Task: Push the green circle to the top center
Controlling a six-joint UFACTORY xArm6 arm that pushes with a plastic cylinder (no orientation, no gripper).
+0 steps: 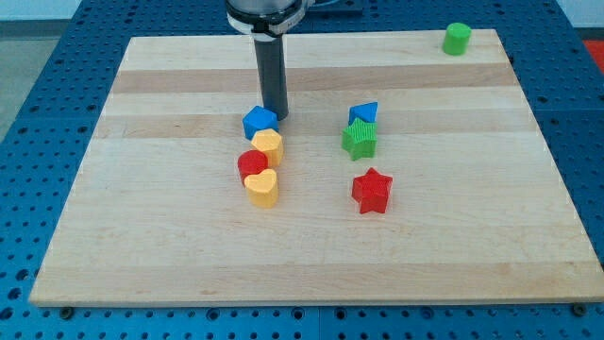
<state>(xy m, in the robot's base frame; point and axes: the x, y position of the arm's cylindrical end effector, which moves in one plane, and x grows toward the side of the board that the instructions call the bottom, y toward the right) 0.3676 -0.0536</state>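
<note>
The green circle (458,38) stands at the board's top right corner, near the top edge. My tip (275,115) rests on the board left of the middle, touching or nearly touching the upper right side of a blue block (259,122). The tip is far to the left of and below the green circle.
Below the blue block sit a yellow block (269,144), a red round block (252,165) and a yellow heart (262,187) in a column. Right of centre are a blue triangle (363,113), a green star (360,140) and a red star (372,191). The wooden board (142,236) lies on a blue perforated table.
</note>
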